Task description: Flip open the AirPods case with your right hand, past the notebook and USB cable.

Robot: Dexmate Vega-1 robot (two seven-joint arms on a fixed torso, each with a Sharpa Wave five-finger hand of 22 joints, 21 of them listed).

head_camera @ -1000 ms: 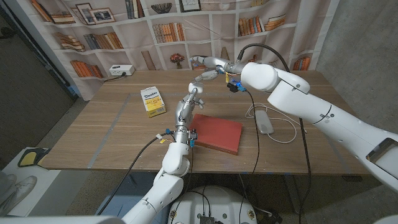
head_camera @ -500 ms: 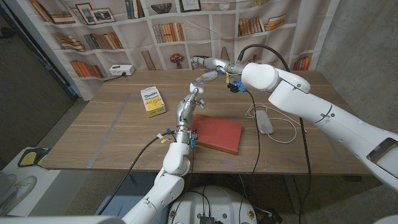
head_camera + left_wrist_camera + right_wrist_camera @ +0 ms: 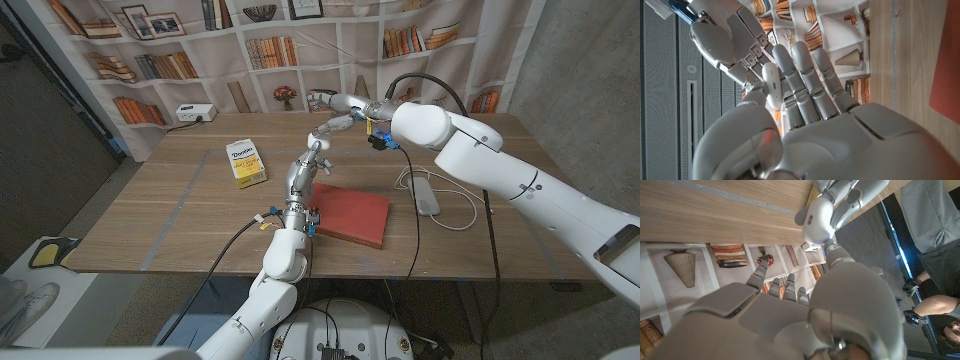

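Observation:
My left hand (image 3: 303,170) stands raised above the table's middle and holds a small white AirPods case (image 3: 319,144) upright at its fingertips. In the left wrist view the case (image 3: 771,82) sits pinched between the thumb and fingers of that hand (image 3: 810,105), lid closed as far as I can see. My right hand (image 3: 338,108) reaches in from the far side, fingers spread, with only its thumb tip at the case. The right wrist view looks past my right hand (image 3: 790,315) at the case (image 3: 817,219).
A red notebook (image 3: 348,215) lies just right of my left forearm. A white USB cable with its adapter (image 3: 426,193) lies further right. A yellow box (image 3: 245,163) sits to the left and a power strip (image 3: 194,113) at the back. A person (image 3: 930,230) stands beside the table.
My right hand has edged slightly to the right and closer onto the case top. The left hand and the case have also edged slightly to the right.

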